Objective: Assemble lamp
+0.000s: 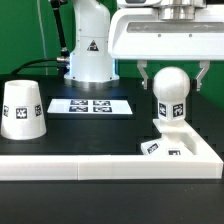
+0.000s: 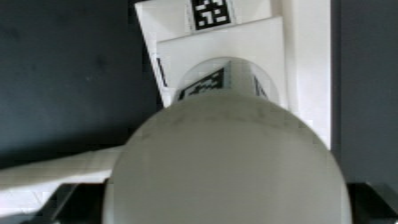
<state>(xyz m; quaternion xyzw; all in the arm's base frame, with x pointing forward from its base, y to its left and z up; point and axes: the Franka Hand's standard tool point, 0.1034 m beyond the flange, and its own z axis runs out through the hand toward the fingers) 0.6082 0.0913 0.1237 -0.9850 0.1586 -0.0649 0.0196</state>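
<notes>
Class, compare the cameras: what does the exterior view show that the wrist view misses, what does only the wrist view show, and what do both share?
Only the exterior view: the shade, the marker board, the robot pedestal and the end effector closed on the bulb. Only the wrist view: a close look down over the bulb's dome. Both: the bulb standing on the base.

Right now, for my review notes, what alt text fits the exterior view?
The gripper is closed on the round bulb, which stands upright on the flat square base at the exterior view's right. The cone shade sits apart at the view's left, the marker board between them.
</notes>
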